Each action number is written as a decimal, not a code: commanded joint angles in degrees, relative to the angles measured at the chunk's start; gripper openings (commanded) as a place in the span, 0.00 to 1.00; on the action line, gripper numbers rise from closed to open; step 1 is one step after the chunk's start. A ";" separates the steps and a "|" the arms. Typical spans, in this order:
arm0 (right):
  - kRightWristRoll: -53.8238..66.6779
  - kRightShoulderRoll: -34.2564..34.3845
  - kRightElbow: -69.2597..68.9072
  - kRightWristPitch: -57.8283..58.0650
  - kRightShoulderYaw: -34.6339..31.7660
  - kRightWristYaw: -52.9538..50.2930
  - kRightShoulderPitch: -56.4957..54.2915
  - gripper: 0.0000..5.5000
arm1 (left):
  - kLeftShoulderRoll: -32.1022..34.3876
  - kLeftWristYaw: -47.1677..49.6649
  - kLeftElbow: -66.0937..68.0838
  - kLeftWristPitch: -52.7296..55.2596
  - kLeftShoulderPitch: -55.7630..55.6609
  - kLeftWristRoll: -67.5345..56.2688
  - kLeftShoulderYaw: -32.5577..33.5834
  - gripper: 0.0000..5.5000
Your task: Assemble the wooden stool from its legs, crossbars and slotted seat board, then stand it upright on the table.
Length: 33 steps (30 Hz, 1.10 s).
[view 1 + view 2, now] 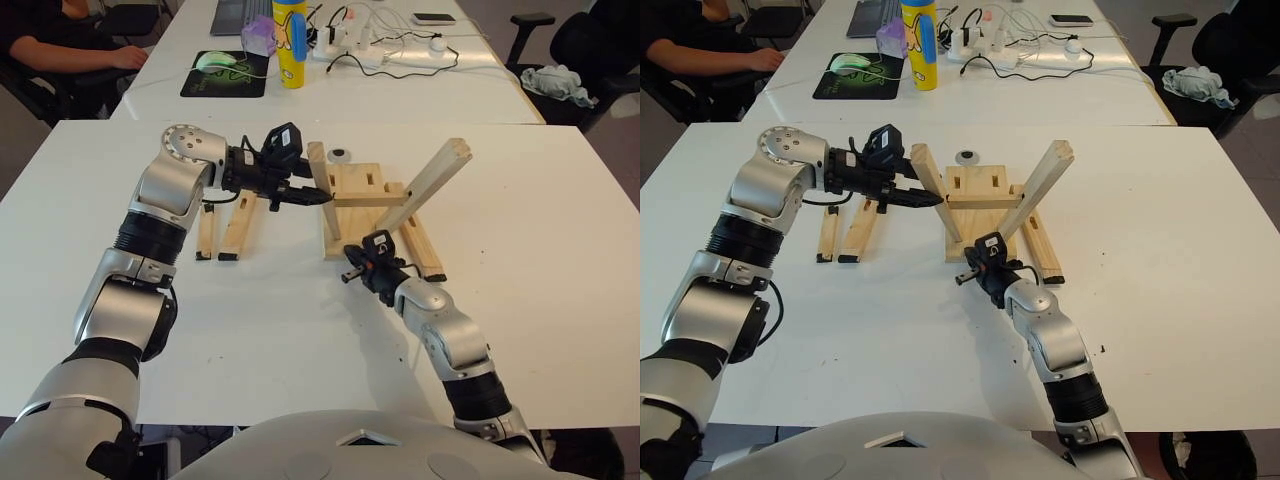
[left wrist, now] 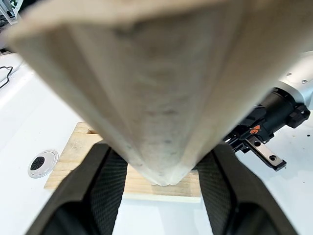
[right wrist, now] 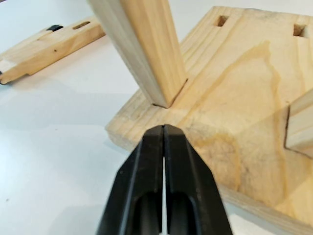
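The slotted seat board [image 1: 358, 180] lies flat at the table's middle. Two legs rise from it, leaning apart: a left leg [image 1: 319, 166] and a right leg [image 1: 440, 170], with a crossbar [image 1: 366, 201] spanning between them. My left gripper [image 1: 311, 197] is shut on the left leg [image 2: 146, 88] near the crossbar, its fingers [image 2: 110, 181] on either side. Just off the board's near left corner, my right gripper [image 1: 348, 274] is shut and holds nothing. Its tip [image 3: 163, 128] points at the left leg's foot [image 3: 161, 83] in its slot.
Two loose wooden pieces [image 1: 207, 235] [image 1: 238, 225] lie side by side left of the board, under my left arm. Another piece [image 1: 425, 245] lies along the board's right side. A round black grommet [image 1: 340, 153] sits behind the board. The table behind carries a yellow bottle [image 1: 290, 45] and cables.
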 commanded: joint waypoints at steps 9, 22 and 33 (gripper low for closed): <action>-1.29 -0.66 6.00 5.90 0.90 -0.52 3.63 0.00 | 5.94 9.40 -18.54 10.81 12.25 -5.41 12.33 0.53; -1.33 -0.71 6.92 4.10 -0.75 -0.68 4.60 0.00 | -0.09 33.33 -41.67 36.70 4.69 -38.18 35.18 0.33; -1.90 -0.47 8.63 2.96 -0.70 -1.14 4.24 0.00 | -11.09 41.38 -37.50 25.47 4.89 -25.02 17.10 0.05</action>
